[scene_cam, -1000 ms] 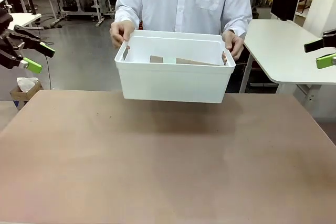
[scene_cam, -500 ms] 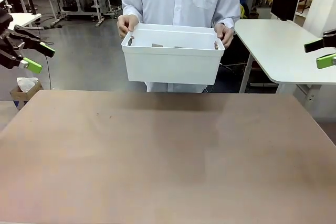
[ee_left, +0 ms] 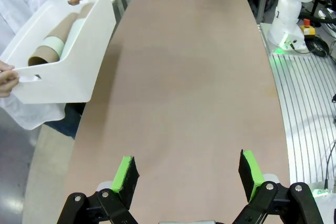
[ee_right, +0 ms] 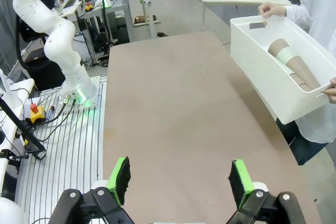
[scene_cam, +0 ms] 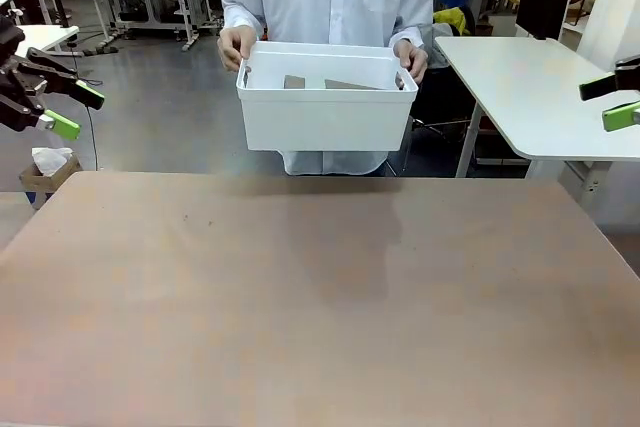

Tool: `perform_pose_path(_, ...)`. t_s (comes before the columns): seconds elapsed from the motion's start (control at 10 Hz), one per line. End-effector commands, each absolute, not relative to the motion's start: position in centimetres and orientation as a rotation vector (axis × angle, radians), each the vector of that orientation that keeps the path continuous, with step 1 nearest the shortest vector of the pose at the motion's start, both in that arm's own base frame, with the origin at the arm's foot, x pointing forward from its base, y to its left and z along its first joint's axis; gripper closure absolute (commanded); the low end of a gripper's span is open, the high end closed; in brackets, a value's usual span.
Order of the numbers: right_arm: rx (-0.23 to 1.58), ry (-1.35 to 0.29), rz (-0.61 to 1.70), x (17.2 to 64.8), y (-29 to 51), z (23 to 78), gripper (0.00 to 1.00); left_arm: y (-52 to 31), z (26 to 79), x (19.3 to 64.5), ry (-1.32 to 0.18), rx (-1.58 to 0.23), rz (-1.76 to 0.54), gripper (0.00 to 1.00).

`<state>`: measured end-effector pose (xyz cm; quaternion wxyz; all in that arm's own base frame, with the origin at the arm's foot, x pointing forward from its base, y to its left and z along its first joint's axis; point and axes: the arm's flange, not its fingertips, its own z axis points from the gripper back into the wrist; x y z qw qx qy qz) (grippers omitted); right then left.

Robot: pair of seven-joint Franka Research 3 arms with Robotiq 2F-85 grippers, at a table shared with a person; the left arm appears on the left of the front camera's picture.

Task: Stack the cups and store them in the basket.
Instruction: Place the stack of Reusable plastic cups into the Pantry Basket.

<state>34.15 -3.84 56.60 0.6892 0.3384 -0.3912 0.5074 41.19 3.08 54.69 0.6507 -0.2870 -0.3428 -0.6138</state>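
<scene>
Behind the bare brown table [scene_cam: 320, 297] lay an open workshop floor with other benches, and a person in a white shirt stood at the far edge. That person held the basket [scene_cam: 327, 117] clear of the tabletop, one hand [scene_cam: 236, 47] on each end near the slot handles, with the other hand [scene_cam: 412, 57] at the opposite side. Inside it lay the cups [ee_left: 52, 45], nested into two stacks lying side by side: tan-brown walls with a pale mint band showing partway along. How many were nested could not be counted from these angles.

Both arms hung back at the table's flanks. The left gripper [ee_left: 188, 174] stood with its jaws spread wide and nothing between the green pads; the right gripper [ee_right: 178, 177] likewise gaped, gripping nothing.

Judging from this, stacking and storing looked finished, and the step in hand was the person carrying the filled basket away. Nothing further seemed to be asked of the robot; if anything, the next move would call for the arms to keep clear of the table's far edge while the basket left.
</scene>
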Motion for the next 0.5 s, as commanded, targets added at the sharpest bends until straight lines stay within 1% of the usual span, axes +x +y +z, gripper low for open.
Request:
perform_pose_path(0.0,0.767,-0.883,1.124,34.17,-3.72,56.86,0.0,2.93,54.91,41.07,-0.773,-0.656,-1.386,0.0)
perform_pose_path(0.4,0.767,-0.883,1.124,34.17,-3.72,56.86,0.0,2.93,54.91,41.07,-0.773,-0.656,-1.386,0.0)
